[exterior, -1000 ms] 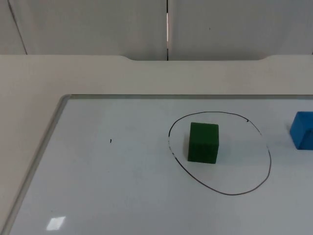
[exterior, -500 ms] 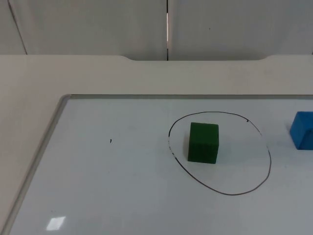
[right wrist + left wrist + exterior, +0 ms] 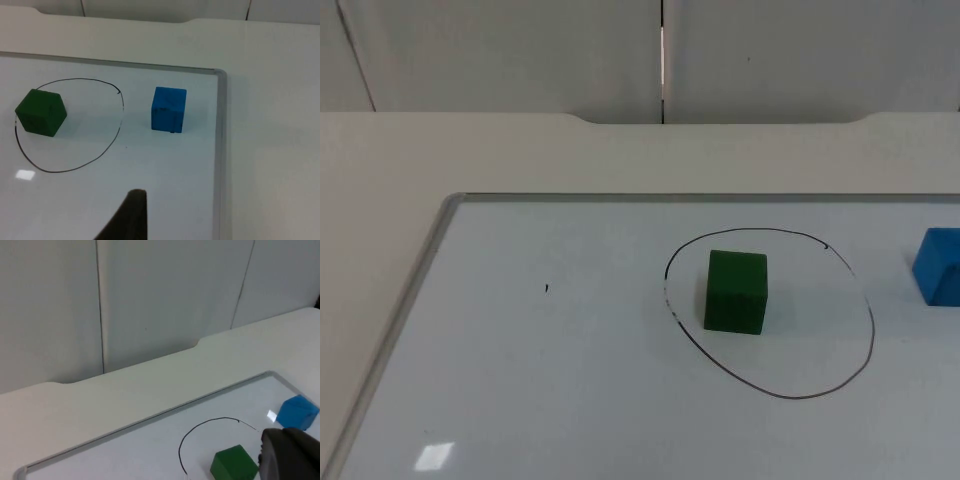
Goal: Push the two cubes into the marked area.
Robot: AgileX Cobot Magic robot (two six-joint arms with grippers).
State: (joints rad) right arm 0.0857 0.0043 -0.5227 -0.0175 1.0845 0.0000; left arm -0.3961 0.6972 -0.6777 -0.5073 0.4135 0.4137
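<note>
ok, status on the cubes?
Green cube inside drawn circle. Blue cube outside, to its right, clear path between. Both tools up off the whiteboard, touching nothing.

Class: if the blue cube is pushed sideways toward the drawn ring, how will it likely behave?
The blue cube sits flat on the glossy whiteboard, so it probably slides, not rolls. Its sharp edges suggest it is stiff. Pushed high, it might tip.

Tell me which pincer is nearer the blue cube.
Right, most likely. The right pincer faces the blue cube, which lies close ahead, outside the drawn loop. The left pincer is well away from the green cube, the blue cube farther beyond.
</note>
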